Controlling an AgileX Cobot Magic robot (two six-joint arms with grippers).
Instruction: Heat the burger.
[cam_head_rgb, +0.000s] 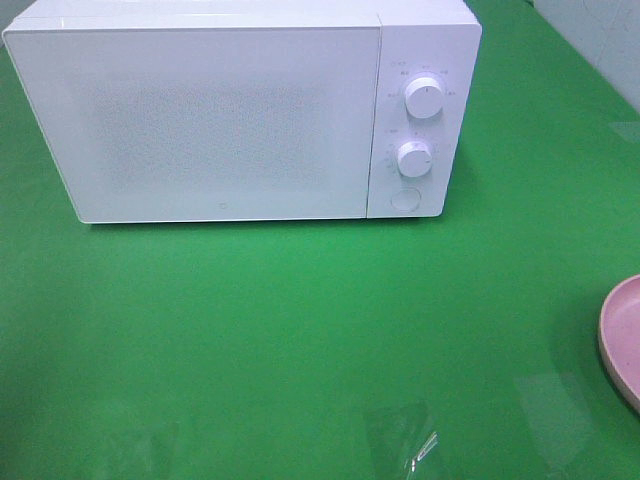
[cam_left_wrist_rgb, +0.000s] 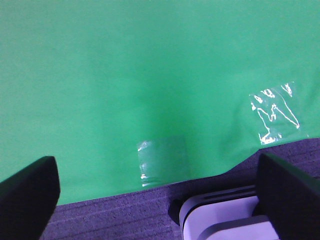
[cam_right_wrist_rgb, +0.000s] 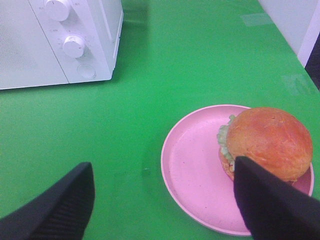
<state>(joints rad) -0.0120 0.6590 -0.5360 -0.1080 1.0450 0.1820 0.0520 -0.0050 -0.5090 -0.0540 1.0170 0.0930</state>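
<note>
Golden-brown burger (cam_right_wrist_rgb: 265, 142) sits on the pink plate (cam_right_wrist_rgb: 192, 175), lower right of the right wrist view; soft and squashy, best held gently across the bun's sides. Both jaws gape wide, empty.

A green-covered bench (cam_head_rgb: 300, 330) carries a white microwave (cam_head_rgb: 220, 110) at the back, door shut; a pink plate (cam_right_wrist_rgb: 195, 170) sits off to the right; clear tape patches (cam_left_wrist_rgb: 275, 112) lie near the front edge.
</note>
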